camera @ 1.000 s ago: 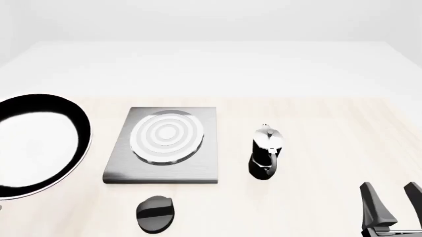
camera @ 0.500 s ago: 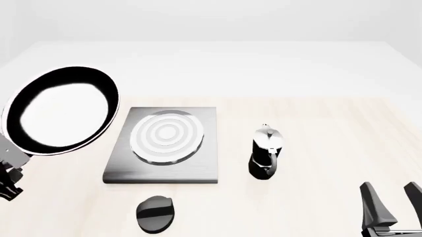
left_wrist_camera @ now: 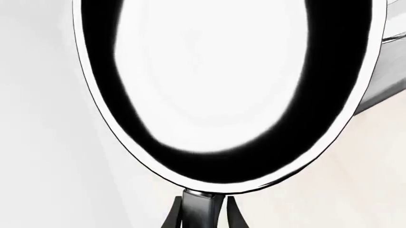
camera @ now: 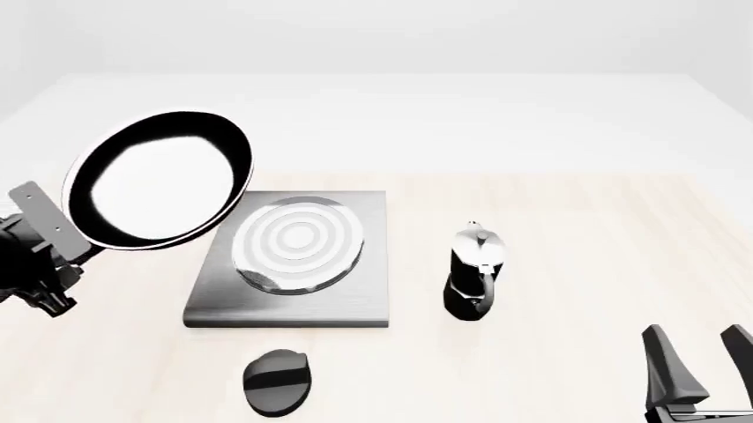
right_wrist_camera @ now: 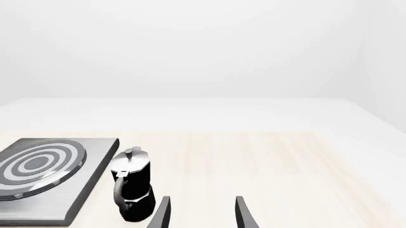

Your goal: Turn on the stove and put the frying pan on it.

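Left pincer (camera: 62, 231) is gripping the frying pan (camera: 159, 179) handle, holding it tilted, upper left, above the stove (camera: 294, 258). Right pincer (camera: 697, 352), lower right, is sitting open and empty; knob (camera: 277, 381) turning and pan placement look undone.

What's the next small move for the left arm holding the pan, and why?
Probably carry the frying pan a little further right, then level it over the burner. The left gripper grips its handle, but the pan hangs tilted in the air and overlaps only the left edge of the stove.
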